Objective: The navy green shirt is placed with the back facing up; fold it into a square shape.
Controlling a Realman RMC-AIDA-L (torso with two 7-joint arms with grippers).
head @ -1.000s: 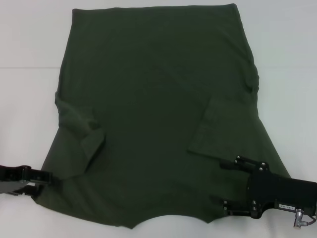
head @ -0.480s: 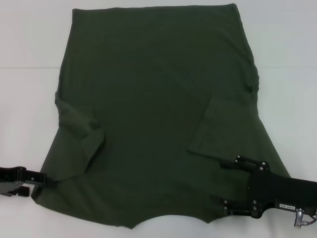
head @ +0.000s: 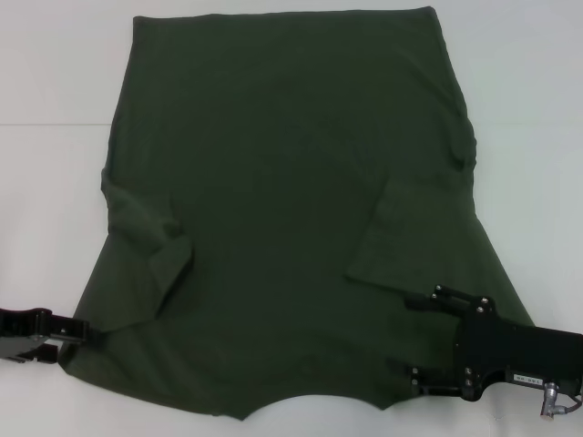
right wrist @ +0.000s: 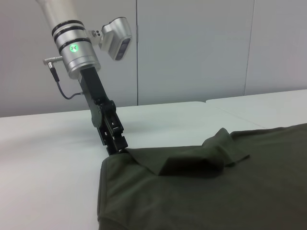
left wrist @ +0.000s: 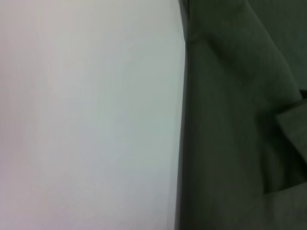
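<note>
Shirt (head: 282, 200): spread flat, back up, over most of the table (head: 55, 73); collar end at the near edge, hem toward the far edge; both sleeves already folded inward onto the body.
Left sleeve (head: 146, 241): lies creased and bunched, not flat.
Right sleeve (head: 410, 232): lies flatter, cuff pointing toward the middle.
Left gripper (head: 84, 330): at the near-left shoulder corner, tips touching the shirt's edge; seen from the right wrist (right wrist: 117, 146) open and right at the cloth, not yet pinching it.
Right gripper (head: 414, 337): over the near-right shoulder, fingers set wide apart above the cloth, holding nothing visible.
Step, as judged: taking both near corners for the lengthwise fold toward the hem.
Doing it well: pinch both layers at each corner, close fully before lifting; raise both sides level and together; carry straight to the far edge so the sleeves stay tucked and the edges line up.
Risk: uneven lift drags the bunched left sleeve out.
</note>
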